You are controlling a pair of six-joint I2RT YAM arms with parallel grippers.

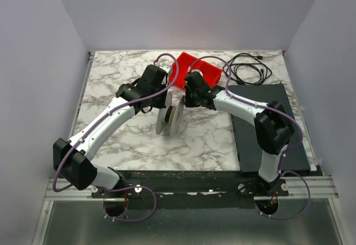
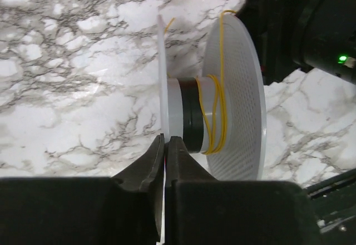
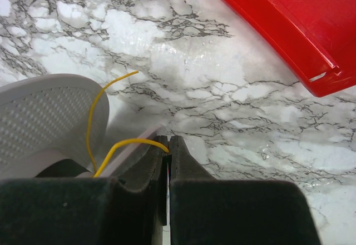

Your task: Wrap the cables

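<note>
A white spool [image 1: 169, 120] with two round flanges and a black core stands on edge mid-table. The thin yellow cable [image 2: 217, 111] runs in a few turns round its core, next to the perforated flange [image 2: 236, 89]. My left gripper [image 2: 166, 142] is shut on the spool's thin flange [image 2: 162, 78]; in the top view it [image 1: 160, 107] sits just behind the spool. My right gripper [image 3: 168, 142] is shut on the yellow cable [image 3: 119, 145], which arcs from the spool's flange [image 3: 44, 111] into the jaws. In the top view the right gripper [image 1: 186, 101] is beside the spool's upper right.
A red tray [image 1: 200, 67] lies behind the grippers and shows in the right wrist view [image 3: 289, 28]. A black cord coil [image 1: 247, 67] lies at the back right. A dark mat [image 1: 267, 123] covers the right side of the marble table [image 1: 111, 73].
</note>
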